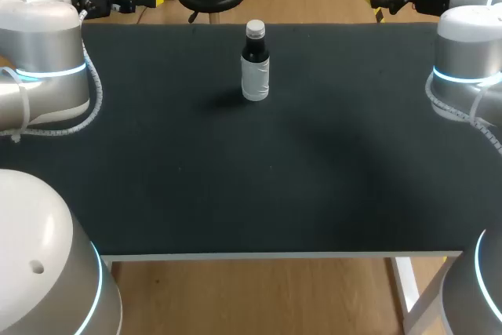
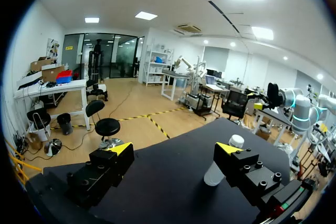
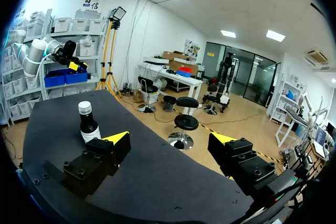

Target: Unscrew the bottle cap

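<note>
At the left gripper, the two yellow-tipped fingers are held wide apart and released, with the black table and the lower part of the bottle seen between them. A little ahead of this gripper the bottle is seen standing upright on the table, past one finger and partly hidden by it. At the right gripper, the fingers are likewise spread and nothing is grasped. The bottle is again found ahead of the gripper and off to one side, its base covered by the black part of a finger. The bottle is well apart from both grippers and is touched by neither. Its body is dark, and a white label is wrapped around the lower part. Any print on the label is too small to be read. The neck is narrow and dark and is closed by a white cap, which is seated on top.
</note>
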Robot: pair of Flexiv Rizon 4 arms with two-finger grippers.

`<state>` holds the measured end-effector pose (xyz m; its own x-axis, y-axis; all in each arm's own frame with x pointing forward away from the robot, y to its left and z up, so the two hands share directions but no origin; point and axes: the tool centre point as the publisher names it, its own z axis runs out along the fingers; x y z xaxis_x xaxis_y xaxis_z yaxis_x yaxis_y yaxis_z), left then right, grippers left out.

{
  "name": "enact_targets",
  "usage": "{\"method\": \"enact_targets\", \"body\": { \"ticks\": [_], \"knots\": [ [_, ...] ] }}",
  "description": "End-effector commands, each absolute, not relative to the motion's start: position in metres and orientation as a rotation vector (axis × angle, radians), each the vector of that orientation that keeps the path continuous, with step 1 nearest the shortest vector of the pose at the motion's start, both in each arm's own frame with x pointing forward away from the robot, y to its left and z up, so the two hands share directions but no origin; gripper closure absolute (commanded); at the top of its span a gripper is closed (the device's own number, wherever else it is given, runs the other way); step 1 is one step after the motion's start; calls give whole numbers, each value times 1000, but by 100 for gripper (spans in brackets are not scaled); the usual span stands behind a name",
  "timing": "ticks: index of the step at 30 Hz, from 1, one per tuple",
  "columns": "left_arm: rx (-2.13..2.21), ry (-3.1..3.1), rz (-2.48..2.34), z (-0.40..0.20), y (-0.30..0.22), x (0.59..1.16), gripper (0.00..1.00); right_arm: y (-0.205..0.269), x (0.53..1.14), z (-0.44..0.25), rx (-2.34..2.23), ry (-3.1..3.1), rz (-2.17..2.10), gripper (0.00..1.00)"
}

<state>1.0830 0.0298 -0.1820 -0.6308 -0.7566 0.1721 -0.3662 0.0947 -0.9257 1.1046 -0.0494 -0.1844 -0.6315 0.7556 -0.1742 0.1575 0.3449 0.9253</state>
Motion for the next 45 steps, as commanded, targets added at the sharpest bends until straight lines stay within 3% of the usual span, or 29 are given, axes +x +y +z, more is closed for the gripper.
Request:
{"method": "enact_targets", "body": {
  "ticks": [1,33,45],
  "knots": [
    [-1106,2034,-1549,-182,30,1083,0,-50,1105,-185,793,2012,1291,0],
    [-1106,2034,-1549,-182,30,1083,0,-50,1105,-185,793,2012,1291,0],
    [-590,2164,-1839,-195,-4,1074,0,-50,1105,-185,793,2012,1291,0]
  ]
}}
